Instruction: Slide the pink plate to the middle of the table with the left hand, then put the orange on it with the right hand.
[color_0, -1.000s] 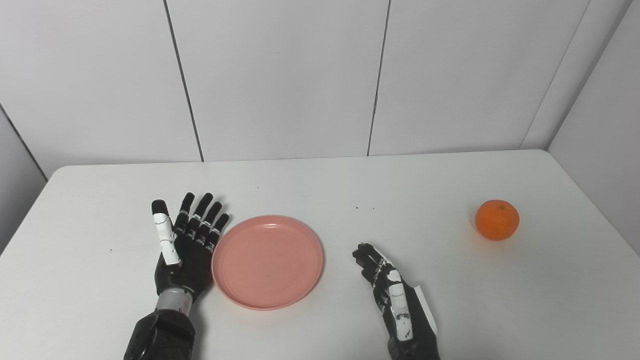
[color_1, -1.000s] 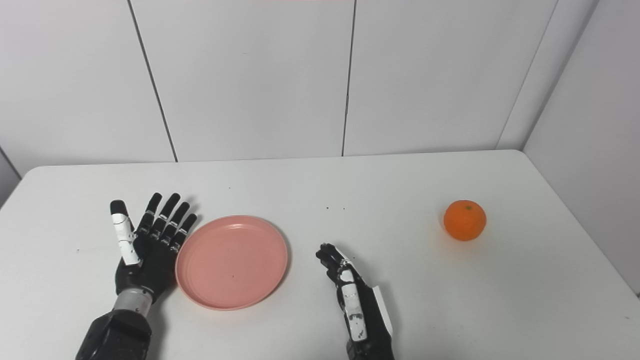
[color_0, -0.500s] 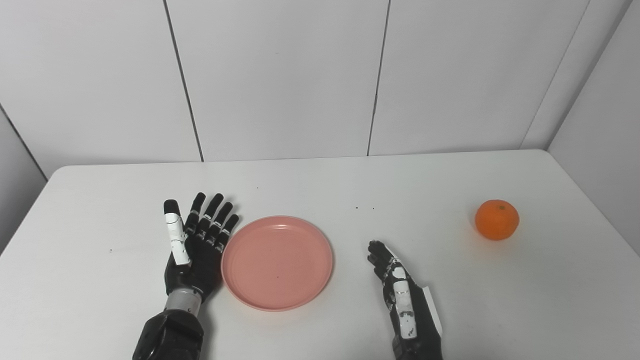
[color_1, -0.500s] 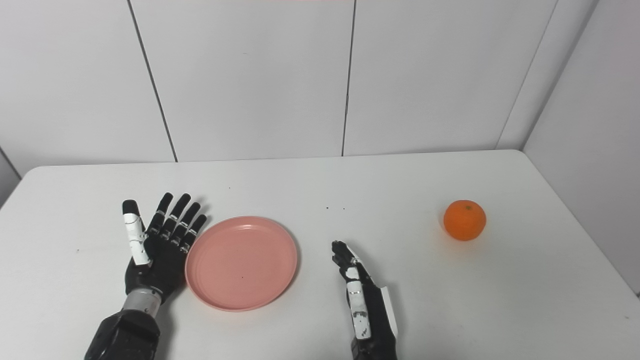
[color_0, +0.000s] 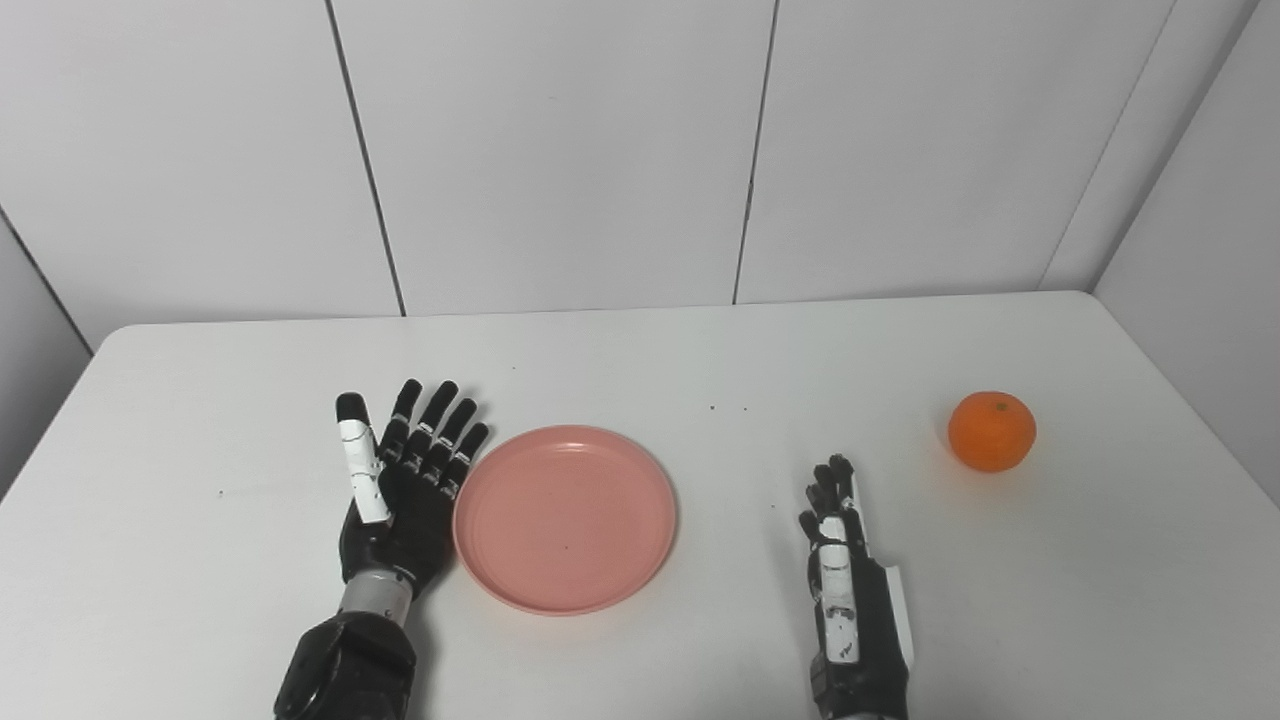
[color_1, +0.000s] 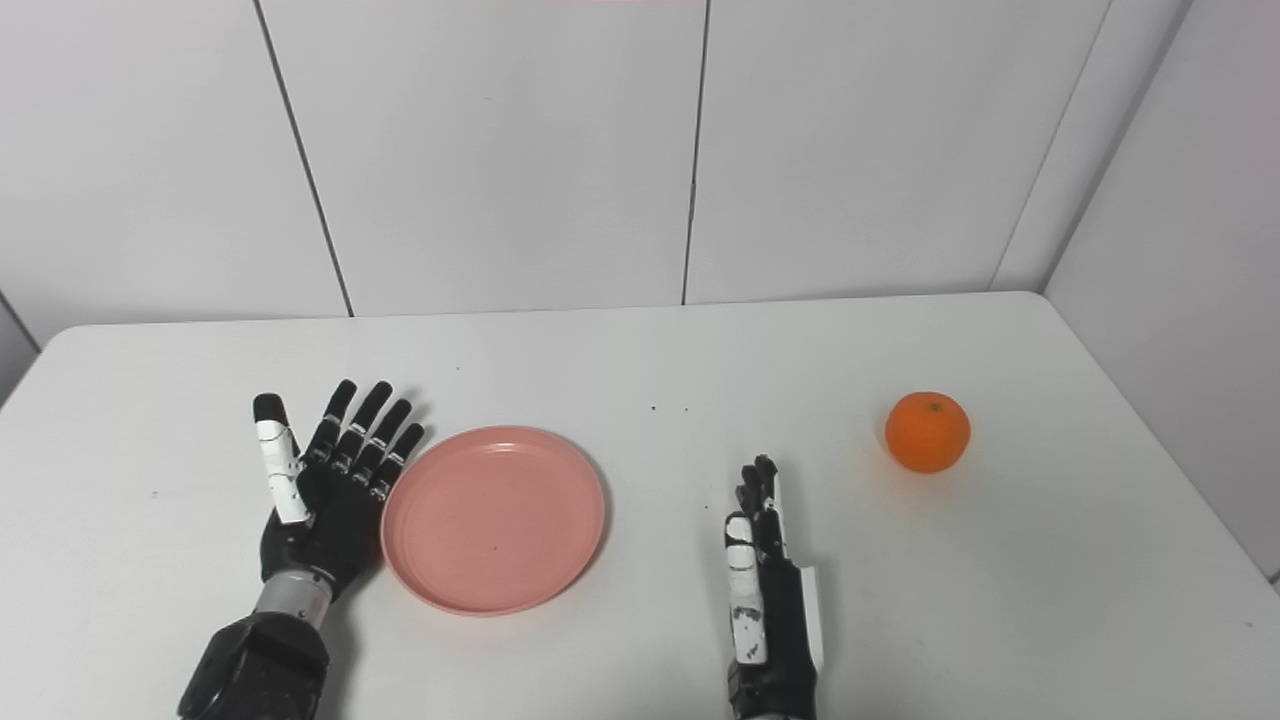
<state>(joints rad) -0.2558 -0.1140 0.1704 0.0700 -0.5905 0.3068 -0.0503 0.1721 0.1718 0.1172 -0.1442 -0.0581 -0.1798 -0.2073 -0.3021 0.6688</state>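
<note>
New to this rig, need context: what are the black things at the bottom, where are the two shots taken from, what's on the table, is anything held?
The two pictures come from two cameras side by side on a humanoid robot's head, looking down at a white table. They show the same scene from slightly different spots.

The black shapes are the robot's own hands, with arms coming in from the bottom edge. The left robot hand lies flat, palm up, fingers spread, its edge right against the rim of a pink plate. The right robot hand stands edge-on with fingers straight, to the right of the plate and clear of it.

An orange sits alone near the table's right side, well beyond the right robot hand.

Nothing is held: both hands are open, and the plate is empty.
</note>
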